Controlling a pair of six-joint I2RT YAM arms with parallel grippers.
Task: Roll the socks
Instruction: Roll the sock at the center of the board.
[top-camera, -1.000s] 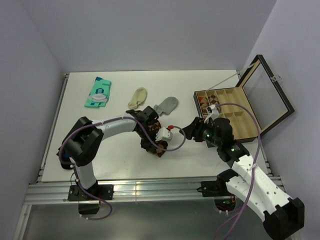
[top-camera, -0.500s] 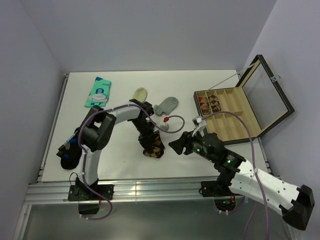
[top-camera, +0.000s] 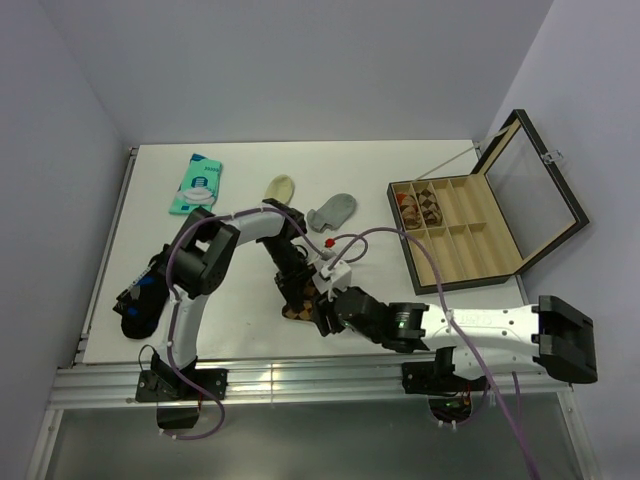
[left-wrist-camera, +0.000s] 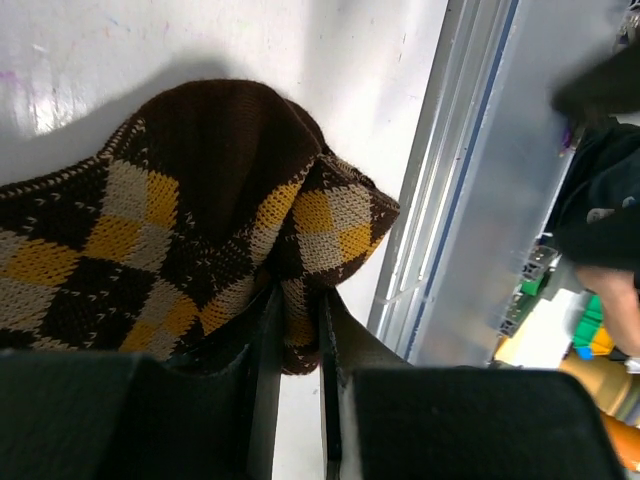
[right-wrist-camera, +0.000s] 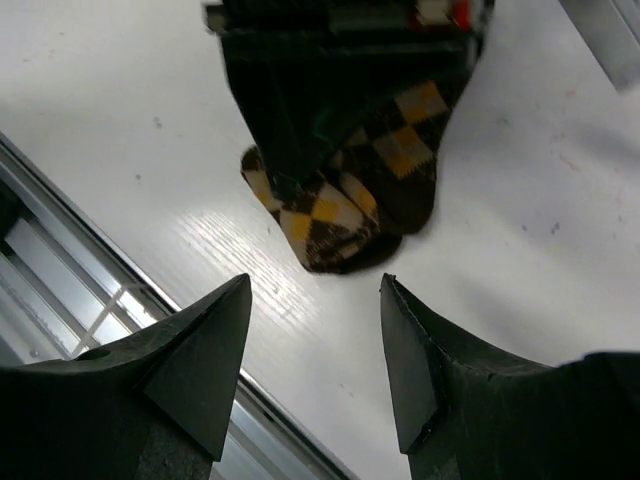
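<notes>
Socks of three kinds are out, and the long dark-brown argyle sock (left-wrist-camera: 200, 230) with tan-orange diamonds is the one being handled: it lies bunched and folded over itself on the white table (top-camera: 430, 170), near the front edge and roughly midway between the two arm bases. The left gripper (left-wrist-camera: 297, 320) is pinched together on a fold of this sock, with knitted fabric squeezed in the narrow slot between its fingers (left-wrist-camera: 265, 340). The right gripper (right-wrist-camera: 314, 290) comes in low from the right with its jaws spread wide apart and nothing between them. In its wrist view the sock's rounded end lies just beyond the fingertips, and it appears to hover clear of the fabric, though the overhead view is too crowded to confirm this. Farther back on the table, the grey ankle sock (top-camera: 333, 210) and the cream ankle sock (top-camera: 279, 188) lie flat near each other, apart from both grippers. A teal-and-white packet (top-camera: 195, 184) lies at the back left. A compartmented wooden box (top-camera: 470, 245) sits at the right with its glazed lid open, and patterned brown fabric is in its back-left compartments.
</notes>
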